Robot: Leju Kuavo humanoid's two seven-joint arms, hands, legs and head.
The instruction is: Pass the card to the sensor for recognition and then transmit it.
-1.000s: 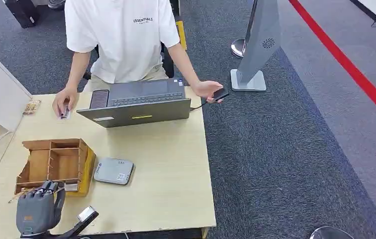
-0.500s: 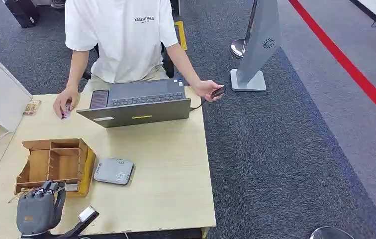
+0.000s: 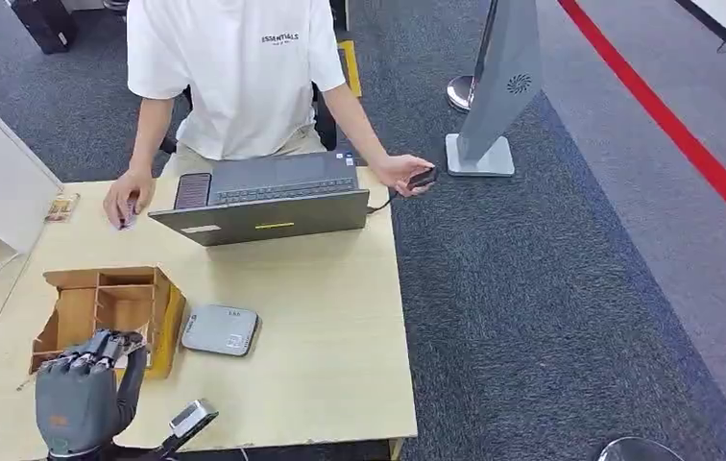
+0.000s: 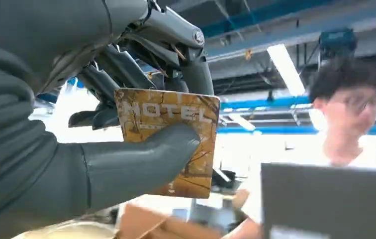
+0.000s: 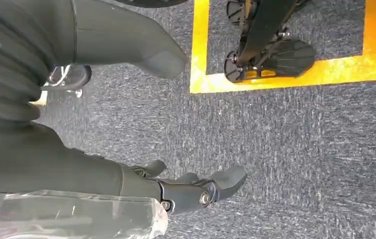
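Pinching the marbled orange hotel card [image 4: 168, 144], the left hand [image 3: 81, 399] hovers beside the wooden compartment box [image 3: 105, 317]; the right hand [image 5: 126, 124] hangs with fingers apart, holding nothing.

Table [image 3: 321, 317] layout: a compartmented box [image 3: 109, 312] sits at the near left, with the sensor [image 3: 220, 329] just to its right. A laptop [image 3: 268, 197] stands at the far edge, a person [image 3: 239, 77] seated behind it. The left hand [image 3: 85, 399] holds a card [image 4: 168, 144] before the box.
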